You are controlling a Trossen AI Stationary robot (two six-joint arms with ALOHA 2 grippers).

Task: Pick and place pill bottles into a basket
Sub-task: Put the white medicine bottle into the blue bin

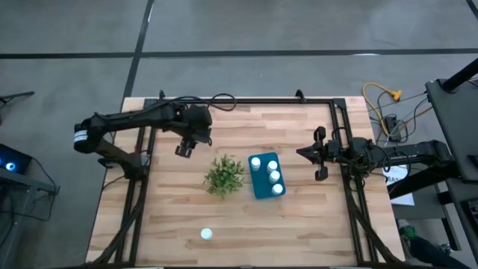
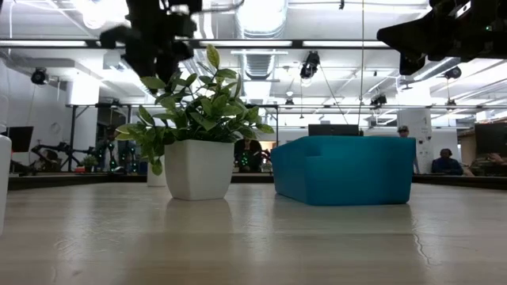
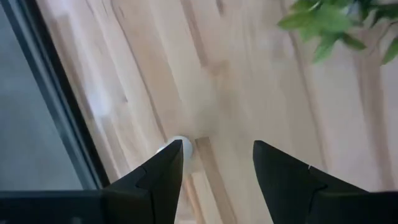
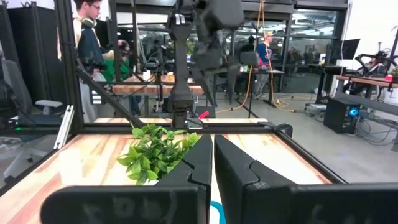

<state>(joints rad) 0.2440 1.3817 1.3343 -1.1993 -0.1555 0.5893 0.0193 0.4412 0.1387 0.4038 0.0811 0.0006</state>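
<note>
The high view looks straight down on the whole counter (image 1: 299, 224), with the plant (image 1: 224, 175) and the basket (image 1: 263, 179) near its middle. The low view sits at counter height and faces level across toward the room, close to the same plant (image 2: 196, 119) and basket (image 2: 344, 169). The left wrist view looks down at bare wood from close above, catching plant leaves. The right wrist view faces level across the counter, sharing the plant (image 4: 155, 152)
</note>
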